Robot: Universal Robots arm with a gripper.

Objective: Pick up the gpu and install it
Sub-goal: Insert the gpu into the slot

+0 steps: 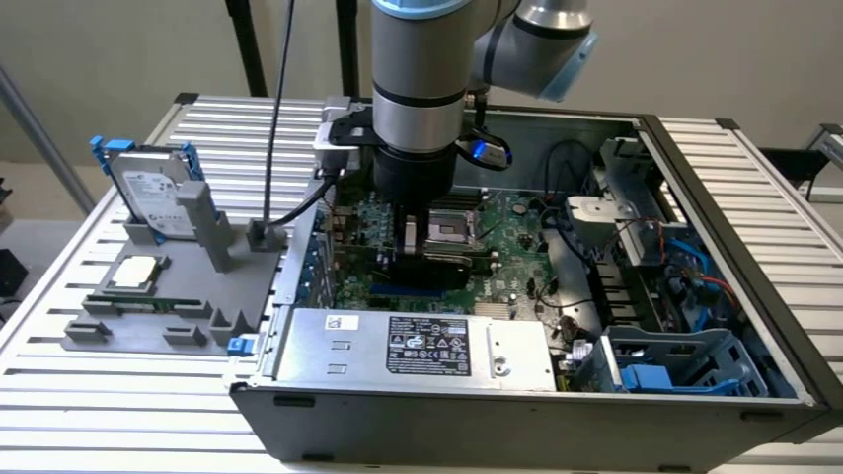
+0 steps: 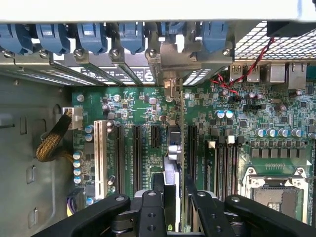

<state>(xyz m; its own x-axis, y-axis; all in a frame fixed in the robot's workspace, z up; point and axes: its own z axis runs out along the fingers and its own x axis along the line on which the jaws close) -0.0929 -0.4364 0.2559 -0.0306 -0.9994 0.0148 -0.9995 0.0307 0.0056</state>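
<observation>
Already lifted, the gpu point(image 2: 180, 148) is clamped in your jaws above the motherboard point(image 2: 123, 106) slots, toward the computer case's point(image 1: 527, 415) nine o'clock in the exterior view; seating looks unfinished.

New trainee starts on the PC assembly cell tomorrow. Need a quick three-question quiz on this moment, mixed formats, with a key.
1. True or false: the end effector is shut on the graphics card.
2. The hard drive stands: A) on the gray rack outside the case; B) inside the case; C) in the end effector.
3. Fill in: the hard drive's side rails are ___.

Key: 1 true; 2 A; 3 blue.
</observation>
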